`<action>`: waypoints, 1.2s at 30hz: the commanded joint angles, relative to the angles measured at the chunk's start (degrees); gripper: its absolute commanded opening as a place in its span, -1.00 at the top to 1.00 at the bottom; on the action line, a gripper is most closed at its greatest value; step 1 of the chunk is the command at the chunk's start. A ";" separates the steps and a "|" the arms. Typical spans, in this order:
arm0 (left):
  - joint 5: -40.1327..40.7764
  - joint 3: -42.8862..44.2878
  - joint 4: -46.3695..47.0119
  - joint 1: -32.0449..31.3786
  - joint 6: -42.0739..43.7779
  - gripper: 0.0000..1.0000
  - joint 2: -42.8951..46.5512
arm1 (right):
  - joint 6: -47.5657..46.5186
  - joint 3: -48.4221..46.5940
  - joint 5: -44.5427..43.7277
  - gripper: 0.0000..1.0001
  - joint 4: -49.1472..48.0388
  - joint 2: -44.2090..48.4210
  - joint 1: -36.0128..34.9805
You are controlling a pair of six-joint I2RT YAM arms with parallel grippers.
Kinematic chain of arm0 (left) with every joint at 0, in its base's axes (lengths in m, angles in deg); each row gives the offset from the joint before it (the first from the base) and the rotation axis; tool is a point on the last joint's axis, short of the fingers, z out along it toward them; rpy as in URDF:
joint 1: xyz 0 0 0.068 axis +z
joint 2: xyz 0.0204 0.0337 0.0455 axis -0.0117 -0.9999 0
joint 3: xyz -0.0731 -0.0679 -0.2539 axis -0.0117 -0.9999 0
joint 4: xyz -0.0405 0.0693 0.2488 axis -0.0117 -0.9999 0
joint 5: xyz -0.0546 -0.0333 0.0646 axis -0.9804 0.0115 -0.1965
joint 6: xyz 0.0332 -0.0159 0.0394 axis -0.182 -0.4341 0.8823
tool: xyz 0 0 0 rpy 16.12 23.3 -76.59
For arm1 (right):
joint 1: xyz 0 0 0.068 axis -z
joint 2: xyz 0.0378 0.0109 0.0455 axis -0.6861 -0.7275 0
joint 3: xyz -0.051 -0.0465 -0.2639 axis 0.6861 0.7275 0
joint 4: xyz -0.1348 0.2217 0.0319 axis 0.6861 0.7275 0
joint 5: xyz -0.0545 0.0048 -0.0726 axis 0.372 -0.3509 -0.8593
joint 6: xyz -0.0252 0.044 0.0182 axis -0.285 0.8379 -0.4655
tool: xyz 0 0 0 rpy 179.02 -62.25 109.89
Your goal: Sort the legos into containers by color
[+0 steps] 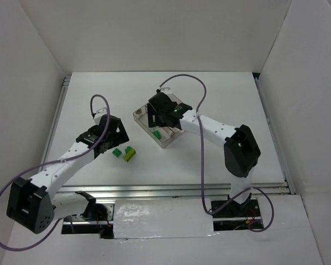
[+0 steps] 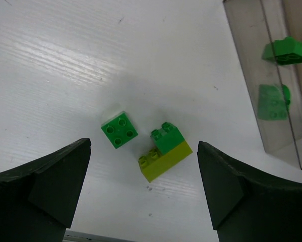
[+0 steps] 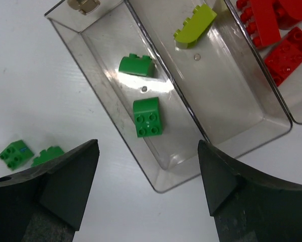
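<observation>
The right gripper [image 3: 147, 147] hangs released over the tray [image 3: 183, 174], its jaws spread wide with nothing between them. Straight ahead at twelve o'clock, a dark green lego [image 3: 147, 117] lies studs-up on the floor of the left compartment [image 3: 108, 45], apart from both fingers. Farther out at twelve, a second dark green lego [image 3: 136, 65] lies in the same compartment. At one o'clock a yellow-green lego [image 3: 194, 25] rests at a slant in the middle compartment [image 3: 231, 85]. At two o'clock red legos [image 3: 272, 35] are heaped in the right compartment [image 3: 298, 103].

The left gripper [image 2: 143, 148] is likewise released, with its jaws wide. It hovers above the white table [image 2: 65, 60] and grips nothing. Just ahead of its fingertips sit loose pieces. A small green lego [image 2: 119, 130] lies at eleven o'clock. At one o'clock a green piece [image 2: 167, 138] is stacked on a yellow-green base [image 2: 166, 161]. The two lie near each other without touching. From them the tray stands off at two o'clock, well apart.
</observation>
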 commanded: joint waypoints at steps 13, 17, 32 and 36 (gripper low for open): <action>6.08 0.83 0.90 1.68 -16.78 -0.91 -13.19 | 2.47 14.59 2.75 -0.73 -3.67 18.58 -6.24; 7.14 -0.56 1.07 1.68 -19.15 -0.85 -14.69 | 2.73 16.25 2.48 -0.74 -3.58 18.49 -6.86; 4.42 -3.21 4.59 1.68 -21.00 -0.54 -20.04 | 2.73 16.96 2.92 -0.74 -4.55 16.21 -7.39; 5.47 -2.77 3.54 1.68 -21.70 0.31 -19.61 | 3.00 17.49 3.01 -0.75 -4.81 16.73 -7.47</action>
